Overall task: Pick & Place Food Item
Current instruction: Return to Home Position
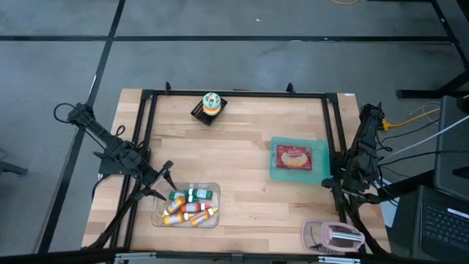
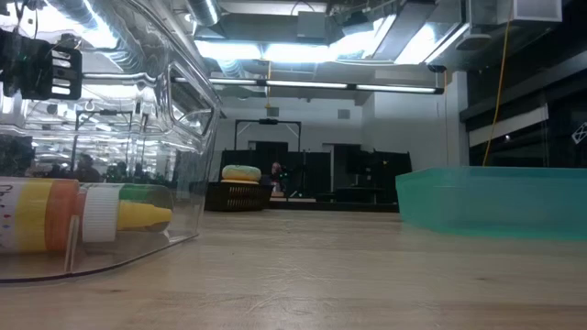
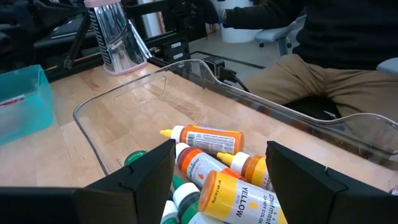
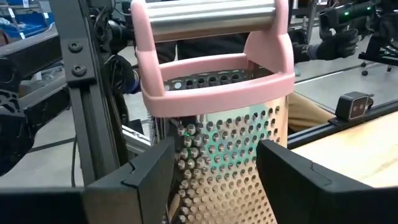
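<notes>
My left pincer [image 1: 163,181] hangs at the left edge of the transparent bin [image 1: 157,220], its fingers spread wide and holding nothing. In my left wrist view the pincer [image 3: 221,155] looks at a slant across the bin [image 3: 124,93]. The food coloring bottles [image 1: 189,207] lie on their sides in a loose heap in the bin, just below and between my open fingers, none of them touching me. An orange bottle [image 3: 208,138] lies across the heap, a yellow bottle [image 3: 233,196] sits closest to me, and a green cap [image 3: 134,157] peeks out beside my left finger. The far half of the bin holds bottles too. A seated person's legs [image 3: 311,81] show past the table edge beyond the bin.

Up the table from the bin, near the far edge, sits a round green and yellow item [image 1: 210,105] on a dark base. To the right of the bin and a little farther up lies a teal tray [image 1: 277,174] with a red packet in it.

Well to the right of the bin, past the tray, my right pincer [image 1: 331,186] waits with its fingers half open and empty, facing the pink-handled grater [image 4: 217,93] that stands at the table's near right corner.
</notes>
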